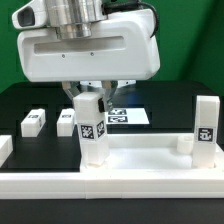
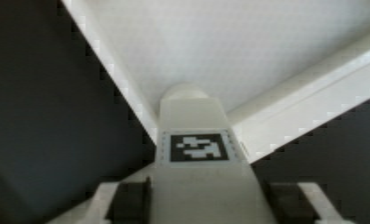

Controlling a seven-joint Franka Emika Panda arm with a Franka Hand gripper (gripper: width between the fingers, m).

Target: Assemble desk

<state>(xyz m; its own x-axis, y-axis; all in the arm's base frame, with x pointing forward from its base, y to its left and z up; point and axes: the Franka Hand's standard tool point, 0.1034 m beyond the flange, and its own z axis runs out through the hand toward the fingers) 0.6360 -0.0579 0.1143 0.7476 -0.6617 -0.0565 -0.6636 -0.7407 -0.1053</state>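
Here the tool straddles an upright, square, matte-white tagged leg, grip unclear.

Exterior view low, close, facing arm, wrist view down along leg (both show it)

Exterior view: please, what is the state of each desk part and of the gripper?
gripper: fingers on both sides of the middle leg's top; a firm grip cannot be told.
middle leg: upright at the desk panel's rim.
right leg: upright at the panel's corner, untouched.
left loose leg: lying on the table, unattached.
second loose leg: lying on the table, unattached.
desk panel: flat, rim upward.
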